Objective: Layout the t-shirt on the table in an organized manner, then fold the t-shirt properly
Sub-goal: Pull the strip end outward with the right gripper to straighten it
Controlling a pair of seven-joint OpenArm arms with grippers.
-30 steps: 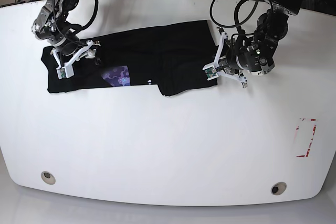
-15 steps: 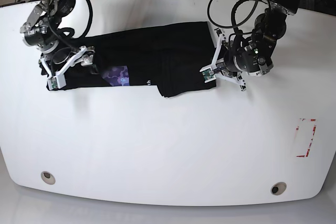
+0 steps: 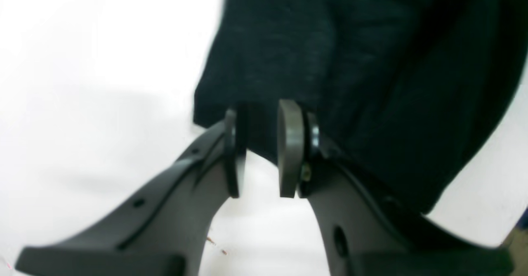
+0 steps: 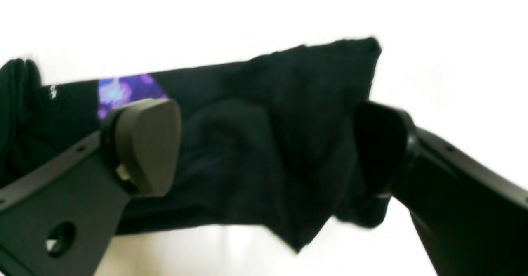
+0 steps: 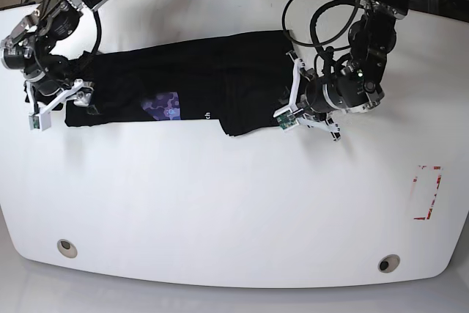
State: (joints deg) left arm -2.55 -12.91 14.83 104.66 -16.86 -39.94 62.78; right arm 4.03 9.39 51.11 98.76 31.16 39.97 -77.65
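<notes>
The black t-shirt lies folded into a long band across the far half of the white table, with a purple patch of print showing. My right gripper hangs just off the band's left end. In the right wrist view this gripper is wide open and empty, and the t-shirt lies beyond its fingers. My left gripper is over the band's right end. In the left wrist view this gripper has jaws a narrow gap apart, with the flat edge of the t-shirt running behind them.
A red-outlined rectangle mark sits near the right edge. Two grey grommet holes sit close to the front edge. Cables and dark equipment lie beyond the far edge.
My right gripper drew back to the left, off the shirt's left end. My left gripper shifted a little left and forward over the right end. The shirt stayed put.
</notes>
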